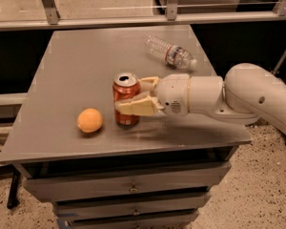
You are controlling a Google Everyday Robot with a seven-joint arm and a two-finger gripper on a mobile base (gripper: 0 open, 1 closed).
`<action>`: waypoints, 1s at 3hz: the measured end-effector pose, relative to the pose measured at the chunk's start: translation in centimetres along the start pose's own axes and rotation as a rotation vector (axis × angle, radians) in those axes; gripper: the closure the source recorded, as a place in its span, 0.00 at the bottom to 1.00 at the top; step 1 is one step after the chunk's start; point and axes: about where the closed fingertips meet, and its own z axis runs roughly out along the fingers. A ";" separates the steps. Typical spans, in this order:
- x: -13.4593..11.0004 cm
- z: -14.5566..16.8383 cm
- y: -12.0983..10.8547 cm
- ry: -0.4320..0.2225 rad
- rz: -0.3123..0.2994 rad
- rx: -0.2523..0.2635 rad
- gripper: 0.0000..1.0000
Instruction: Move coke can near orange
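Reaching in from 3 o'clock, the claw (pixel 129 96) is opening around the upright coke can (pixel 126 98) near the middle of the table (pixel 81 56). The orange (pixel 90 120) is seen near the can at its 8 o'clock, not touching it. A plastic bottle (pixel 170 52) is laid on its side at 1 o'clock.

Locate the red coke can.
In the camera view, the red aluminium coke can is upright near the grey table's front edge, right of the round orange, between the opening fingers of the gripper.
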 end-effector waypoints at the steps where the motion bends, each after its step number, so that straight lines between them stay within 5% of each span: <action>1: 0.1 0.3 0.4 0.008 -0.047 -0.005 0.57; 3: -0.3 0.7 0.9 0.002 -0.084 -0.023 0.12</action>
